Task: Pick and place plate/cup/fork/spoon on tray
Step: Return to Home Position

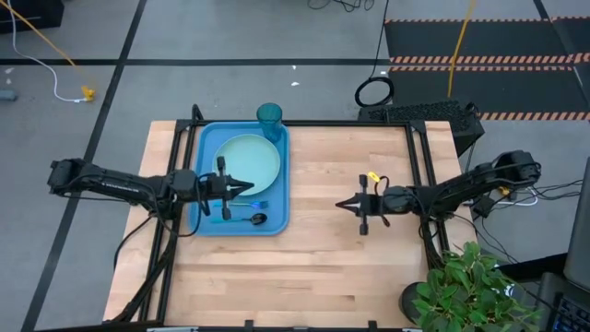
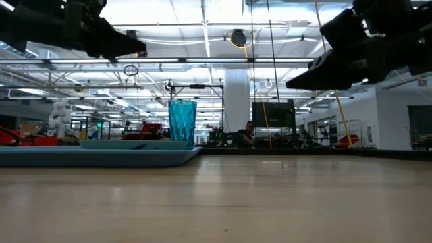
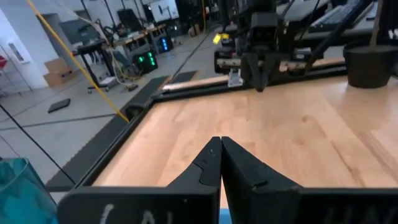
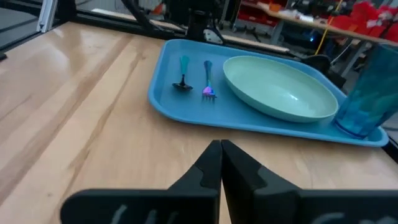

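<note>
Jaws pressed together and empty on both grippers: left gripper [image 1: 249, 189] hangs over the tray [image 1: 205, 227], right gripper [image 1: 339, 205] over bare table [image 1: 350, 267]. Plate [image 1: 249, 159], cup [image 1: 269, 115], fork [image 1: 245, 205] and spoon [image 1: 259, 219] all sit on the tray. To go home, the left should probably lift first — plate and cup are below — and a plant [image 1: 466, 281] stands by the right arm.

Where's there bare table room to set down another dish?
Bare wood lies between the tray and the right gripper, and across the wide strip from both arms to the edge by the plant. The tray is crowded: plate, cup, fork, spoon, left gripper above.
</note>
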You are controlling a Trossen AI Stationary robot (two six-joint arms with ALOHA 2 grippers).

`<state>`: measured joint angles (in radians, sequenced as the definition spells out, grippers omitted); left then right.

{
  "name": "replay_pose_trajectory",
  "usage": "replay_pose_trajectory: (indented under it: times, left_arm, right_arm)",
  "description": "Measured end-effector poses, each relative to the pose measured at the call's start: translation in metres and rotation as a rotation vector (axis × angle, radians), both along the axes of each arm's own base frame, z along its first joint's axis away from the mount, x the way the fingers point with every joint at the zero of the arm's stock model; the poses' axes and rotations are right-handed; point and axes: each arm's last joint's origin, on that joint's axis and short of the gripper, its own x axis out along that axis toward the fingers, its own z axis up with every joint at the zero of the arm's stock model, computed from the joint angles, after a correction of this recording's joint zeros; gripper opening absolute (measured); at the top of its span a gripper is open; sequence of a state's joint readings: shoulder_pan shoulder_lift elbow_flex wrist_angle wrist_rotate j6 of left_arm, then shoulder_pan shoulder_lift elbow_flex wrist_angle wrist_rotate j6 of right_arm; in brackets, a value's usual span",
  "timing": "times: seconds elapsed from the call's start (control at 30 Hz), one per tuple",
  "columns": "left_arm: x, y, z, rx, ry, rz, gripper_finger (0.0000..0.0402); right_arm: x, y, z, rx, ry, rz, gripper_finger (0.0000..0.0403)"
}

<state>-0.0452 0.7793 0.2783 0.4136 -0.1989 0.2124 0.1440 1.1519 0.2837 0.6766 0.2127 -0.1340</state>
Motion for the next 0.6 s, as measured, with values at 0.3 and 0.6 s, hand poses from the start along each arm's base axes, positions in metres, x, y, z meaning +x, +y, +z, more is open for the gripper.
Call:
replay_pose_trajectory:
  times: [0.3, 0.6]
  left_arm:
    - [-0.005, 0.005, -0.016, -0.006, 0.000, 0.026, 0.0006]
    - [-0.008, 0.006, -0.025, -0.040, -0.015, 0.019, 0.0004]
  right_arm:
    - [-0.031, -0.009, -0.016, 0.012, -0.077, -0.027, 0.0000]
    - [-0.048, -0.011, -0.002, 0.039, -0.226, -0.024, 0.0000]
